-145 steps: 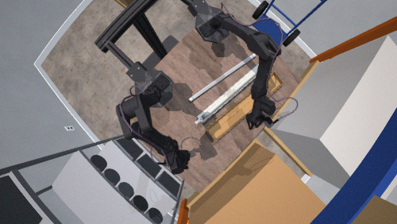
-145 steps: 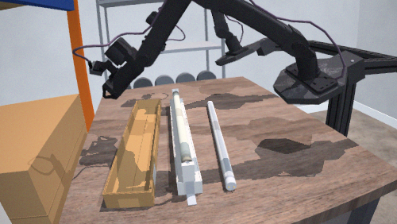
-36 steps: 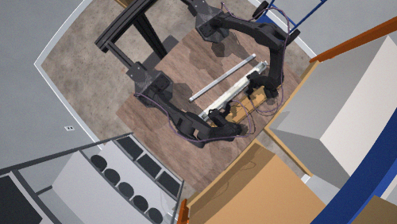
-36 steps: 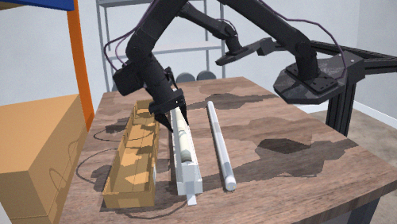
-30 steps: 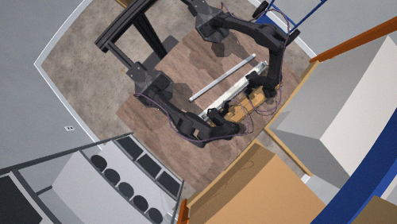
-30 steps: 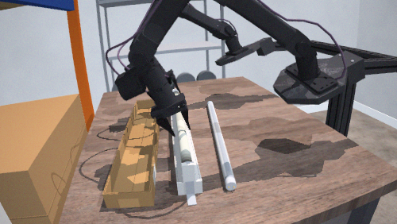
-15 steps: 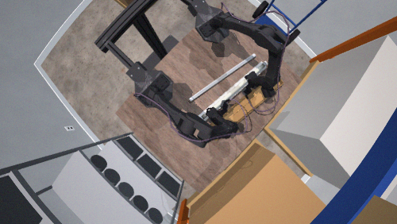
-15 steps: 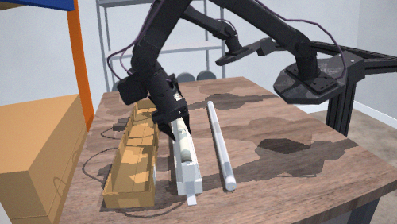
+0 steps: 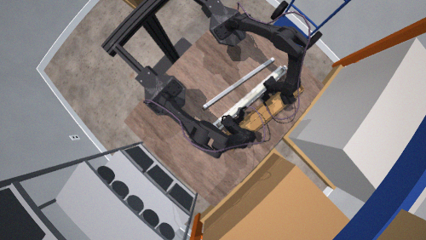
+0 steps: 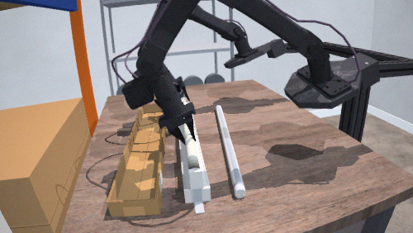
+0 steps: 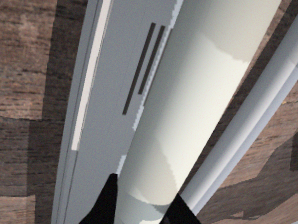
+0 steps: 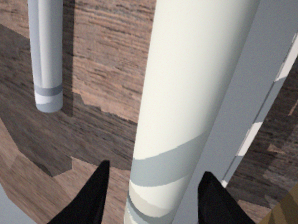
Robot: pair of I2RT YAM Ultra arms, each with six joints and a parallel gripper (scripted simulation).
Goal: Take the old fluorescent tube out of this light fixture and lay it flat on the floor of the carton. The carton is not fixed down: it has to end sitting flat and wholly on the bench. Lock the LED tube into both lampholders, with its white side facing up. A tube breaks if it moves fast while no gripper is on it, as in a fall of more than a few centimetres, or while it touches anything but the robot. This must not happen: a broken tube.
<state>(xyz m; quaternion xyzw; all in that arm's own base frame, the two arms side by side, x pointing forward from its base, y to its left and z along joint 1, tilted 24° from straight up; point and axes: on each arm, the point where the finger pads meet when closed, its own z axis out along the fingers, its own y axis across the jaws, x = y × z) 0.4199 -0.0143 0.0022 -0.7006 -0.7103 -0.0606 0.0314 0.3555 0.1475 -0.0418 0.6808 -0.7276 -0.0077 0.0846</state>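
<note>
The old fluorescent tube (image 10: 191, 150) lies in the white fixture (image 10: 194, 178) on the bench. It has grey bands at its ends. My left gripper (image 10: 183, 131) is shut on this tube, and its fingers press both sides of the tube (image 11: 193, 96). My right gripper (image 12: 156, 174) is open and straddles the tube (image 12: 193, 63) near its far end cap without touching it. In the top view that gripper (image 9: 236, 119) is at the fixture's lower end. The LED tube (image 10: 228, 149) lies flat on the bench beside the fixture. The open carton (image 10: 138, 165) sits on the fixture's other side.
A large cardboard box (image 10: 37, 157) and an orange post (image 10: 84, 62) stand just off the bench beyond the carton. One arm's base plate (image 10: 326, 83) sits at the bench's opposite side. A shelf rack stands behind the bench.
</note>
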